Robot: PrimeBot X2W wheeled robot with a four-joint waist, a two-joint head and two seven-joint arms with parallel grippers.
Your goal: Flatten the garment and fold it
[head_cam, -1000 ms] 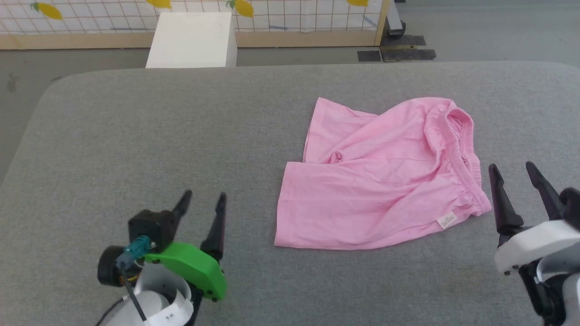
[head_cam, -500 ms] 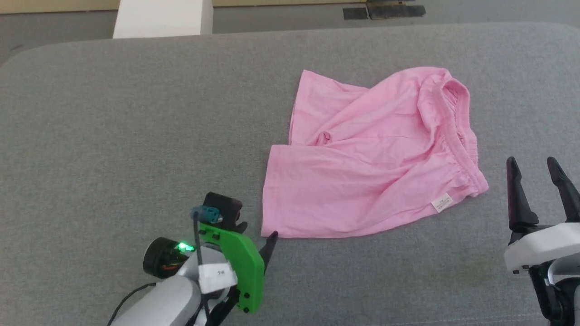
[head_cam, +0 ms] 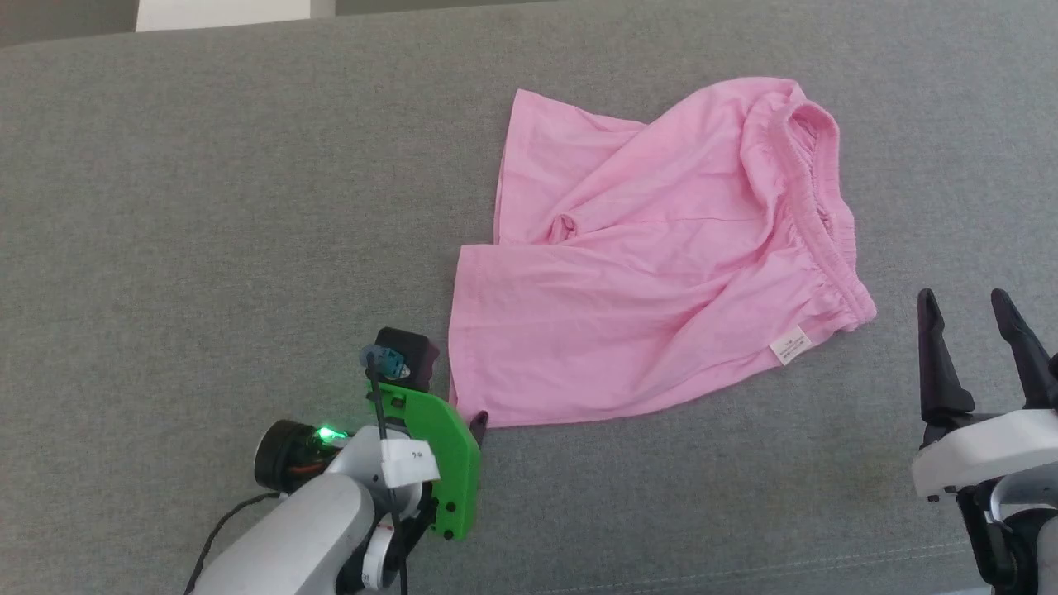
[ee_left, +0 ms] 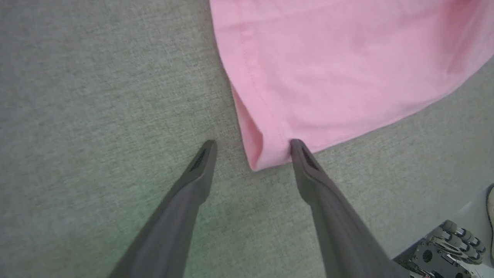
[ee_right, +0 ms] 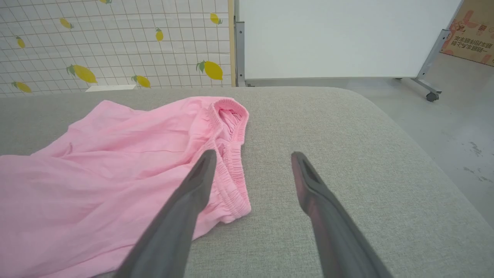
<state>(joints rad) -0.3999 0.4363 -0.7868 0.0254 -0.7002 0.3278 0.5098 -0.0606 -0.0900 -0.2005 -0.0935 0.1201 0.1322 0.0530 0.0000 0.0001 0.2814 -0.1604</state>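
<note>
Change since earlier: head camera has tipped down, so the whole scene sits higher in its view; the left gripper [ee_left: 252, 143] has travelled right, from bare cloth to the garment's [head_cam: 653, 273] near left corner. The garment keeps its place on the surface; the right gripper [head_cam: 963, 297] has shifted slightly and sunk a little.
Surface: grey woven fabric top [head_cam: 207, 207], rounded at its far right corner in the right wrist view.
Left gripper: fingers apart, holding nothing. In the left wrist view the hem corner of the near leg lies between the two tips. One tip sits right at the hem's edge; whether it presses the cloth cannot be told. A green bracket [head_cam: 438, 463] covers most of the gripper in the head view.
Garment: pink shorts on the right half of the surface, leg openings to the left, waist to the right. Creased, not flat. The far leg lies angled away from the near leg, with a small pucker at the crotch.
Waistband [head_cam: 814, 207]: gathered elastic along the right side; its far end stands up and gapes open.
Tag [head_cam: 789, 345]: small and white, at the near right corner, just below the waistband.
Right gripper: fingers apart, empty, just right of the waistband's near end and clear of it.
Backdrop: lemon-print grid panel [ee_right: 115, 42] at the far left, whiteboard [ee_right: 339, 38] to its right.
</note>
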